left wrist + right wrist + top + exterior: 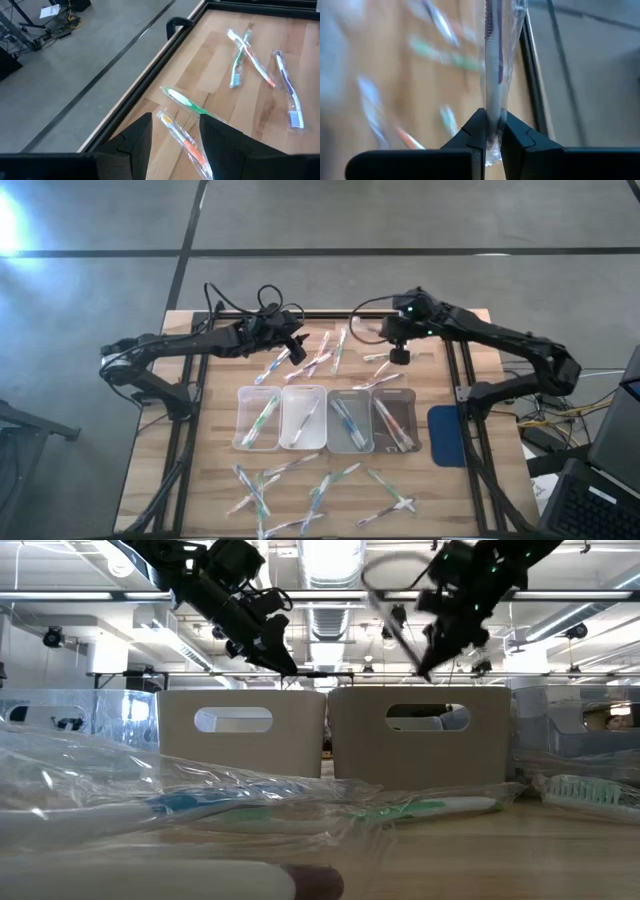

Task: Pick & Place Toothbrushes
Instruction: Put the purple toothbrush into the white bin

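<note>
Dozens of wrapped toothbrushes [322, 358] are lying loose on the wooden table [205, 470], one scatter toward 12 o'clock between the arms, another toward 6 o'clock; more are already sitting in the four trays [326, 419] at centre.

Right gripper [491, 131], up at about 1 o'clock and lifted off the board, is pinching a purple toothbrush [492, 60] by one end of its clear sleeve; the stick is hanging straight out past the fingers. Motion blur is making it hard to say whether the pads are biting handle or only film.

Left gripper [174, 142], near 11 o'clock, is hovering with fingers apart and nothing between them, over an orange toothbrush [181, 141] and a green toothbrush [187, 102].

Handling judgement: these are looking very light, with stiff thin handles, but the crinkly wrapping is slippery and can slide or tear. Gripping across the handle at mid-length, not at the loose wrapper tail, seems safer.
</note>
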You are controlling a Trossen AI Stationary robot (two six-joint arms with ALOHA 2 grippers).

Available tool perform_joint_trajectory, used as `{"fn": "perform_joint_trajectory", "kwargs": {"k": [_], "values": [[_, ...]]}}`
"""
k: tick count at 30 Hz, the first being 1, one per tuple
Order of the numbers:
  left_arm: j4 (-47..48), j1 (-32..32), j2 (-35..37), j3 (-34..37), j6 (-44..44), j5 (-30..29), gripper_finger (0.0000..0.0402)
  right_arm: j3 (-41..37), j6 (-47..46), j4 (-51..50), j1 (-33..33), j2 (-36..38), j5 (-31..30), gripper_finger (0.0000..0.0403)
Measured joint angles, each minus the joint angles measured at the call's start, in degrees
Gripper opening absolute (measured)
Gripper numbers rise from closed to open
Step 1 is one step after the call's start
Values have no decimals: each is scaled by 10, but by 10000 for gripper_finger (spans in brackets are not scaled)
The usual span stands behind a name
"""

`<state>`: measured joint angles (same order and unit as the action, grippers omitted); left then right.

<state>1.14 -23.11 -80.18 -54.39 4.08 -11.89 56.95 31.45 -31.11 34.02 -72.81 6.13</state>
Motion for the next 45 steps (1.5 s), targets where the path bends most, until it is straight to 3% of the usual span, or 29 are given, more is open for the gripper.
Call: {"fn": "perform_joint_trajectory", "kwargs": {"k": [4, 7, 15, 22, 26, 31, 40, 45], "values": [[3, 2, 0, 5, 0, 0, 170, -9, -79, 47, -2, 32, 114, 24], [10, 3, 0, 13, 0, 0, 170, -34, -110, 111, -11, 45, 165, 23], [-52, 3, 0, 15, 0, 14, 170, -141, -170, 343, -55, 48, 188, 23], [-258, 5, 0, 62, 6, 189, 170, -209, -209, 563, -83, 47, 188, 23], [-371, 8, 0, 94, 6, 219, 170, -216, -204, 585, -94, 47, 183, 23], [-426, 23, 0, 104, 7, 233, 170, -225, -191, 583, -105, 46, 178, 23], [-418, 62, -8, 61, 25, 233, 170, -226, -189, 588, -104, 46, 177, 23], [-366, 86, -33, 12, 66, 230, 170, -226, -188, 590, -104, 46, 177, 23]]}}
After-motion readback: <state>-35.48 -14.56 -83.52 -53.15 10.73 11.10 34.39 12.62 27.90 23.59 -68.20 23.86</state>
